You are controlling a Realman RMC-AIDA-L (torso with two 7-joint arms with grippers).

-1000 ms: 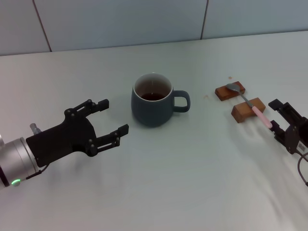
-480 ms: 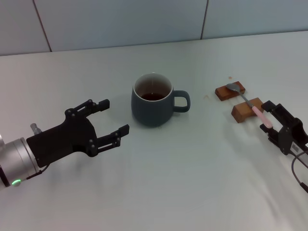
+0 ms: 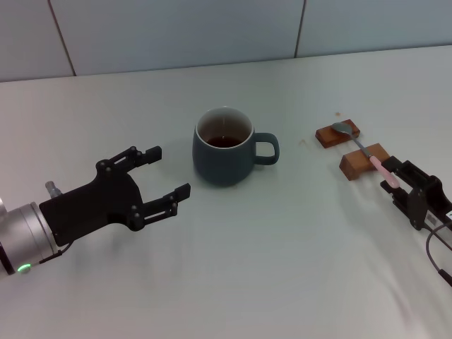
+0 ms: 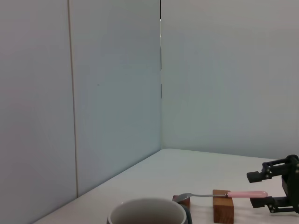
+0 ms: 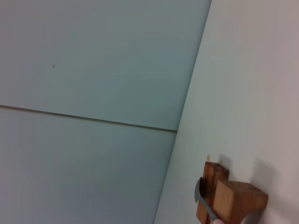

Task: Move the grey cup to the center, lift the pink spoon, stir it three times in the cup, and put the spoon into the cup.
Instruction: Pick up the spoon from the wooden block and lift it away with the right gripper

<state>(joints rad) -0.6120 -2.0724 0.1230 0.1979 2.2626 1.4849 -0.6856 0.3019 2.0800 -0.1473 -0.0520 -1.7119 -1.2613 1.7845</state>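
The grey cup [image 3: 224, 146], holding brown liquid, stands mid-table with its handle pointing right; its rim also shows in the left wrist view [image 4: 147, 212]. The pink spoon [image 3: 373, 161] lies across two wooden blocks, silver bowl on the far block and pink handle pointing toward my right gripper; it also shows in the left wrist view [image 4: 224, 194]. My right gripper [image 3: 393, 181] is open, with its fingers on either side of the handle's end, as the left wrist view [image 4: 254, 190] shows. My left gripper [image 3: 166, 173] is open and empty, left of the cup and just apart from it.
Two brown wooden blocks [image 3: 362, 161] carry the spoon on the right side of the table; they also show in the right wrist view [image 5: 231, 200]. A pale panelled wall [image 3: 176, 32] runs along the table's back edge.
My right gripper has moved in toward the spoon until its fingers straddle the end of the pink handle. The left arm, the cup and the spoon have not moved.
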